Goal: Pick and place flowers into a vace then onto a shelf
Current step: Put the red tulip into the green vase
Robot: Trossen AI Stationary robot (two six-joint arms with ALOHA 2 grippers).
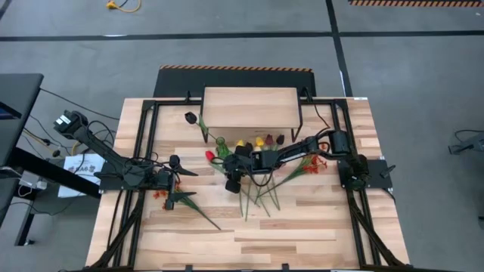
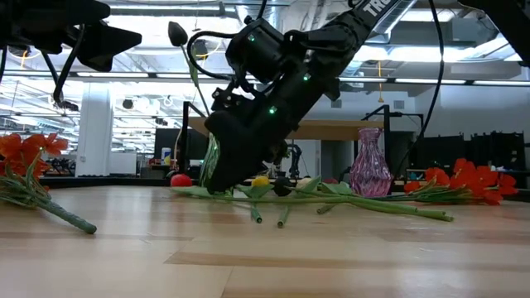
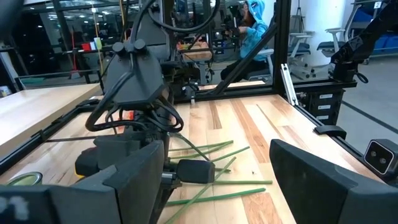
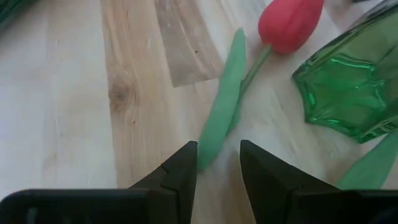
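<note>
R gripper low mid-table, fingers apart astride red tulip leaf tip, beside green vase. L gripper left, fingers apart, holding nothing. Shelf far.

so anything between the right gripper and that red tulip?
Nothing visible. In the right wrist view the right gripper is open, its fingers straddling the leaf tip of the red tulip on bare wood. The green glass vase sits beside the bloom, off that line.

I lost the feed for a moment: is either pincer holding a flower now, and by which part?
Nothing is held. The right pincer is open just above the red tulip, its leaf tip between the fingers, ungripped. The left pincer is open, empty.
</note>
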